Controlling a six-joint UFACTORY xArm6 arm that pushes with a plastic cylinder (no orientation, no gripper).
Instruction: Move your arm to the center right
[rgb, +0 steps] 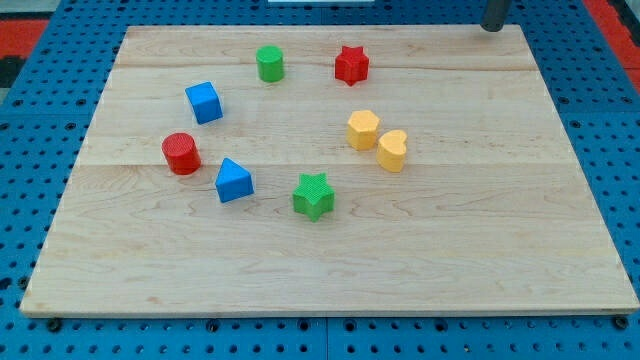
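My tip (493, 27) shows at the view's top right, at the far right corner of the wooden board (500, 250), well away from every block. The blocks form a loose ring in the board's middle: a green cylinder (270, 63), a red star (351, 65), a blue cube (204, 102), a red cylinder (181, 153), a blue triangular block (233, 181), a green star (313, 196), a yellow hexagonal block (363, 129) and a yellow heart-shaped block (392, 150) touching each other. The nearest block to the tip is the red star, far to its left.
The board lies on a blue perforated table (620, 130). A red area (20, 30) shows at the view's top left and top right corners.
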